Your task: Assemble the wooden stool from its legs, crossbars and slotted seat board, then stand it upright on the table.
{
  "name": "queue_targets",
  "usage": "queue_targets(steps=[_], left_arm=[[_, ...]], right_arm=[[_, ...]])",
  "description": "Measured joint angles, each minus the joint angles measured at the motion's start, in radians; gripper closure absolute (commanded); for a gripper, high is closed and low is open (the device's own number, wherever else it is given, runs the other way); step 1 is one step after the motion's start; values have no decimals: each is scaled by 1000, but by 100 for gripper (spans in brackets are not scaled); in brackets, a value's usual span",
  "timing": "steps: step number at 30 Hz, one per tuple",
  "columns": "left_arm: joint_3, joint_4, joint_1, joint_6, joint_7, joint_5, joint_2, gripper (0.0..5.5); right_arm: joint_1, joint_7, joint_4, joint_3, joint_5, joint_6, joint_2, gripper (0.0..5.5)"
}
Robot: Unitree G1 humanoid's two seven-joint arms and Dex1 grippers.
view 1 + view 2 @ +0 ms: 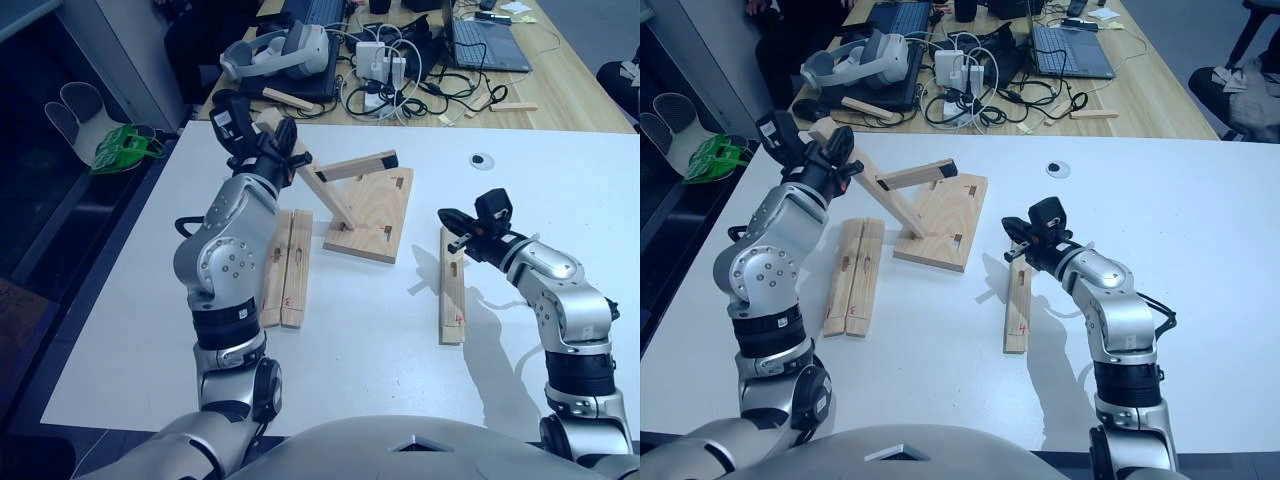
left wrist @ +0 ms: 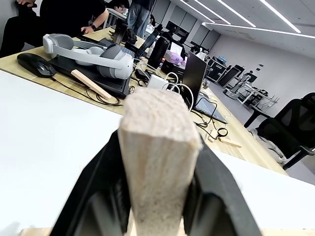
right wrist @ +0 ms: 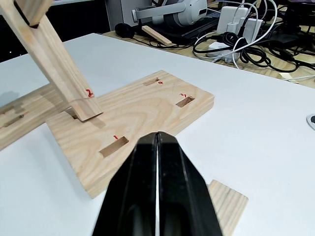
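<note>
The slotted seat board (image 1: 385,205) lies flat mid-table. A wooden leg (image 1: 325,190) leans up from one of its slots, marked 2 in the right wrist view (image 3: 54,59). A crossbar (image 1: 355,166) juts from that leg. My left gripper (image 1: 272,128) is shut on the leg's top end (image 2: 158,147), its fingers (image 2: 93,196) on both sides of it. Two more legs (image 1: 285,265) lie side by side left of the board. Another leg (image 1: 452,290) lies to the right. My right gripper (image 1: 447,220) hangs shut and empty just over that leg's far end (image 3: 226,201).
A wooden desk behind the table holds a headset (image 1: 275,50), cables (image 1: 385,85), a laptop (image 1: 485,45) and loose wood strips (image 1: 290,98). A small round white disc with a black spot (image 1: 483,158) sits towards the back of the table, right of the board. A green object (image 1: 125,147) lies past the left edge.
</note>
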Motion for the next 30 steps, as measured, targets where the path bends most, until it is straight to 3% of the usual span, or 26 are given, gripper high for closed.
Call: queue_targets(steps=[16, 22, 30], left_arm=[[-91, -55, 45, 6, -103, 130, 41, 448], [-196, -62, 98, -59, -133, 226, 30, 448], [-223, -45, 156, -178, -185, 285, -1, 448]], right_arm=[[0, -21, 2, -16, 80, 53, -4, 550], [-4, -24, 5, -15, 89, 53, -4, 550], [-8, -38, 21, -30, 129, 53, 7, 550]])
